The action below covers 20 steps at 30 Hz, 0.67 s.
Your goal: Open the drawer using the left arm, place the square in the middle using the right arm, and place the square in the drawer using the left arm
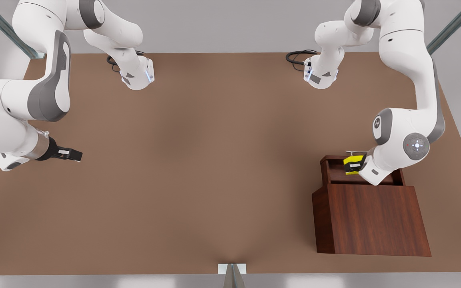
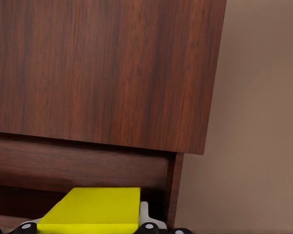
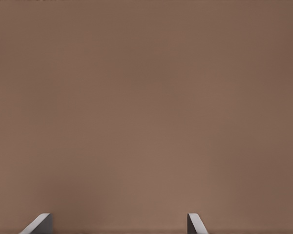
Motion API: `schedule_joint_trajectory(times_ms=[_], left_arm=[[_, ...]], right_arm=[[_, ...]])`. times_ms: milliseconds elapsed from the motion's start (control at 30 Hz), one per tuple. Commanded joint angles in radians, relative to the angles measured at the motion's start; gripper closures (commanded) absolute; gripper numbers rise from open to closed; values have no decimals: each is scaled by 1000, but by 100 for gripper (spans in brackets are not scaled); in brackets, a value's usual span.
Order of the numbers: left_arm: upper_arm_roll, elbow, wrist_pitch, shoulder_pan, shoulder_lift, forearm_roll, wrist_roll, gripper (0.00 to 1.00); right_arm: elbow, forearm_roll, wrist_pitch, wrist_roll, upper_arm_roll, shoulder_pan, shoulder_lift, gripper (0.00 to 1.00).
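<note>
A matte brown bench (image 1: 198, 160) takes up most of the front view, plain and unmarked, with pale grey floor or wall beyond its far edge and grey metal struts crossing the upper corners at about 11 and 1 o'clock. Black cables (image 1: 300, 56) loop on the bench beside each arm's base along the far edge. A small pale bracket (image 1: 232, 269) sits at the near edge at 6 o'clock. The dark reddish-brown wooden cabinet (image 1: 370, 220) stands at about 4 o'clock of the bench, and its drawer (image 1: 334, 170) is pulled out toward the far side. The left arm (image 1: 410, 100) reaches down over the open drawer, and the left pincer (image 1: 354, 165) grips the yellow cube (image 1: 352, 165) just above the drawer's hollow; in the left wrist view the cube (image 2: 95, 210) sits between the black fingertips (image 2: 149, 228) with the drawer wall and cabinet top behind it. The right arm (image 1: 34, 100) waits at 9 o'clock, well apart from the cabinet, and its right pincer (image 1: 76, 154) hovers over bare bench, fingers spread and holding nothing; the right wrist view shows both fingertips (image 3: 39, 224) apart above plain brown surface.
</note>
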Motion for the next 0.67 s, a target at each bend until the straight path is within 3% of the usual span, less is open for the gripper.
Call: schedule_joint_trajectory(times_ms=[0,167,200,233,433,500,633], left_arm=[[0,0,0,1,2,13,0,25],[0,-4,8,3,44,44,33,25],[0,-7,19,3,51,44,33,21],[1,-7,22,4,56,44,31,0],[0,6,-15,15,10,44,29,0],[-12,161,-302,-17,-56,46,387,0],[0,238,-349,-59,-119,44,370,0]], right_arm=[[0,1,0,-2,0,1,0,0],[0,1,0,-2,0,0,0,0],[0,1,0,-2,0,0,0,0],[0,1,0,-2,0,0,0,0],[0,1,-1,-2,0,0,0,0],[0,-1,0,-2,0,0,0,0],[0,1,0,-2,0,0,0,0]])
